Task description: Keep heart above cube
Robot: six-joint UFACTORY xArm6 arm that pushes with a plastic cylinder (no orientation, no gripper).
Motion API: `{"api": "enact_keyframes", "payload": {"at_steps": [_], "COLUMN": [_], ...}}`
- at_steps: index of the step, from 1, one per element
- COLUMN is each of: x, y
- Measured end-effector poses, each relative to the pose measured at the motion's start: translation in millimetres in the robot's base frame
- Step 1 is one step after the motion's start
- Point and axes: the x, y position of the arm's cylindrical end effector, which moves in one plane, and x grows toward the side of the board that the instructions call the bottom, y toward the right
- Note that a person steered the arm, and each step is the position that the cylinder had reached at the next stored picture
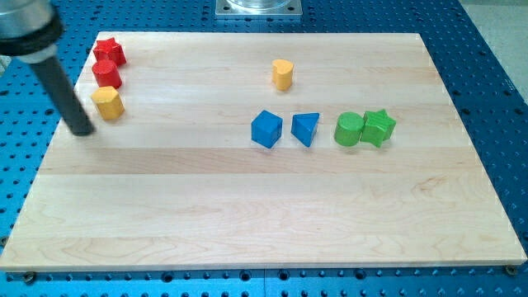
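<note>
Yellow heart (282,73), upright on the wooden board, far centre. Blue cube (266,129), resting flat and slightly turned, lies nearer and just left of it, well apart.

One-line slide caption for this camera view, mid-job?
My tip rests left of the yellow hexagon; the yellow heart sits above the blue cube.

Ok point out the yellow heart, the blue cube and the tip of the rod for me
yellow heart (282,73): camera view, on its top face.
blue cube (266,129): camera view, middle of the block.
my tip (83,129): camera view, the rod's very end, left of the yellow block at the view's left.
</note>
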Motion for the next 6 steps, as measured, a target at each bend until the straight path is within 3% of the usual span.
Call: {"api": "enact_keyframes", "payload": {"at_steps": [1, 2, 3, 4, 5, 6], "x": [-2, -46, -36, -69, -108, -116], "y": [18, 20, 15, 65, 71, 162]}}
